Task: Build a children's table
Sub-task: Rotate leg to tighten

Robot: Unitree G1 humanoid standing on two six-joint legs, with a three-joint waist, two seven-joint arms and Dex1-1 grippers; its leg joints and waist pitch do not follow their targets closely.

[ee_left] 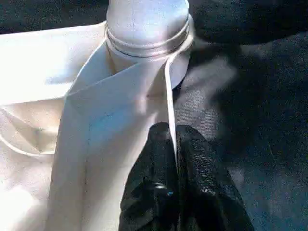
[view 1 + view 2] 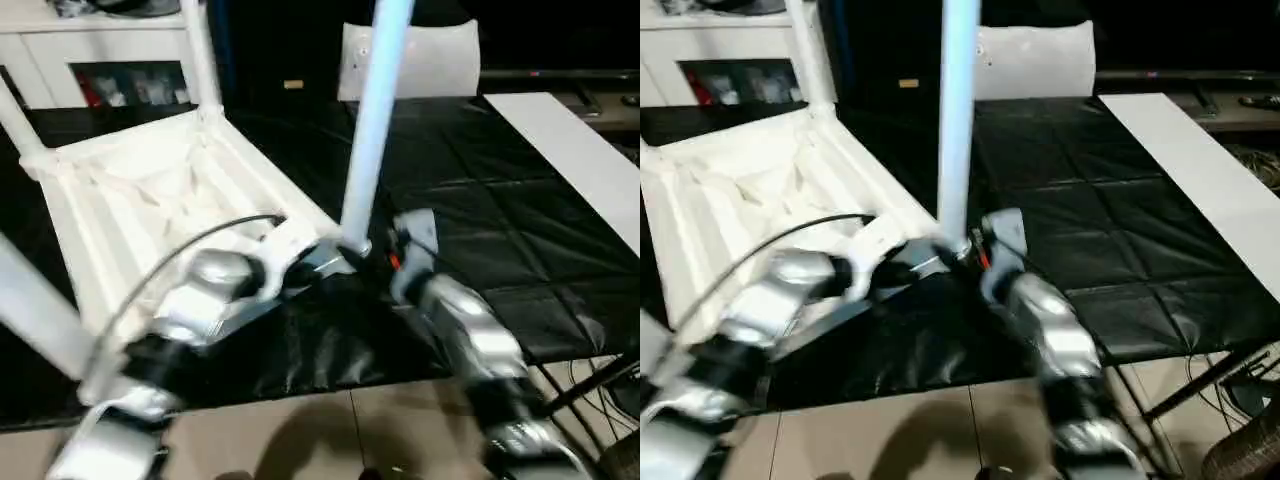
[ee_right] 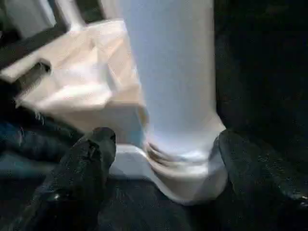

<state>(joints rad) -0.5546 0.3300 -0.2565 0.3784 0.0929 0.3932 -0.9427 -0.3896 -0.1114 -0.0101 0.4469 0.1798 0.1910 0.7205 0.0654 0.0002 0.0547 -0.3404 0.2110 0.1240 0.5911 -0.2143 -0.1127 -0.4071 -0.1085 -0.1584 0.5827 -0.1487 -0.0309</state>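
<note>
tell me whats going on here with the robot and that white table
The robot is assembling the children's table, which lies upside down on the black work table. The left gripper is shut on the tabletop's rim beside a corner socket. The right gripper stands open, its fingers on either side of the upright leg in that socket.

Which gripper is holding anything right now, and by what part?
The left gripper pinches the children's table by its rim wall beside the corner socket. The right gripper is open around the leg's base.

Left gripper (image 1: 174, 139) pinching table rim
Black fingers (image 1: 154, 163) closed on the thin white edge of the children's table (image 1: 110, 120), near the corner socket holding a leg (image 1: 147, 21).
</note>
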